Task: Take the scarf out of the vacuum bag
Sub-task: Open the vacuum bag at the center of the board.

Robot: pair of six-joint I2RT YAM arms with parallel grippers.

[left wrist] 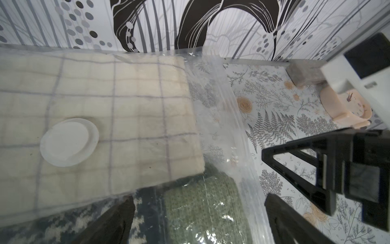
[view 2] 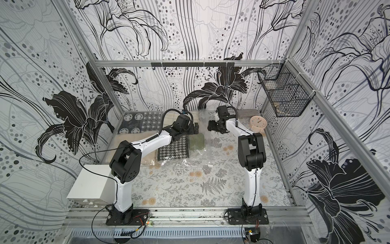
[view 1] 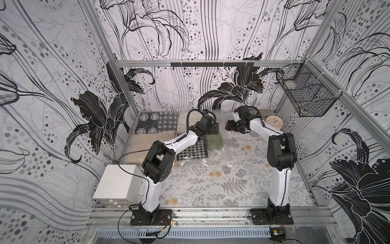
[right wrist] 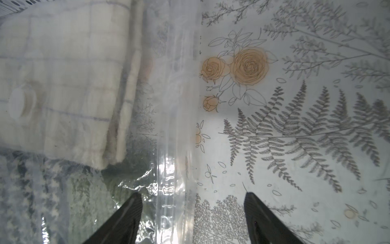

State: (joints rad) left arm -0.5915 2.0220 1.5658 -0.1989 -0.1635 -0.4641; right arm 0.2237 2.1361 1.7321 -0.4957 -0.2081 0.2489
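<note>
The fern-and-rose printed surface [view 1: 211,186] bears a white box [view 1: 118,181] at its near left corner and a pink round clock [view 1: 274,122] far right, a grey block [view 1: 264,111] just behind it. A black wire basket [view 1: 306,95] hangs on the right wall, a black hook rail [view 1: 212,64] crosses the back wall, and a black-and-white patchwork textile [view 1: 156,124] lies far left

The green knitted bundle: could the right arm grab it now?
Probably not directly: the green knitted bundle lies inside the vacuum bag, under clear plastic. The right gripper, open, straddles the bag's zip edge.
</note>
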